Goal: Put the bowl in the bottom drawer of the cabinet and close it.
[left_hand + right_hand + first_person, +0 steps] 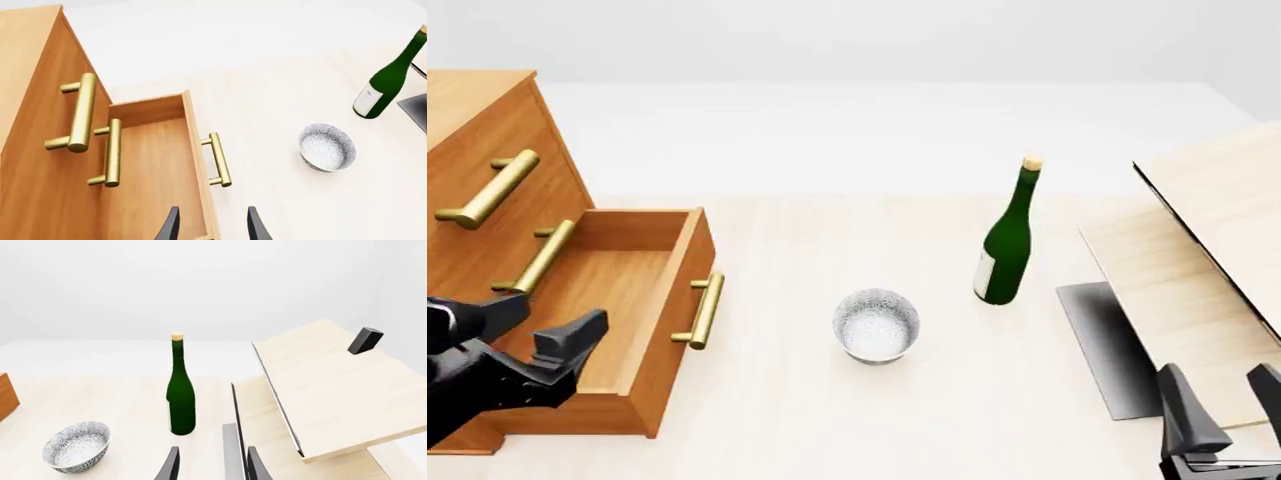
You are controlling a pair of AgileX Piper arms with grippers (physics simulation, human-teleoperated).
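The speckled white bowl [877, 325] [326, 147] [75, 446] stands upright on the table, right of the cabinet [474, 110] [33, 60]. The bottom drawer [601, 285] [157, 165] is pulled out and holds nothing; its brass handle [703, 310] faces the bowl. My left gripper [545, 318] [212, 220] is open and holds nothing, low at the drawer's near side, its fingers either side of the drawer's front panel in the left wrist view. At the table's near right, well away from the bowl, my right gripper [1221, 378] [212, 460] is open with nothing between its fingers.
A green bottle [1006, 240] [390, 77] [180, 395] stands upright behind and right of the bowl. Pale wooden boards [1194, 250] [333, 385] slope up at the right over a grey plate [1101, 340]. The two upper drawers are shut, handles [487, 190] protruding.
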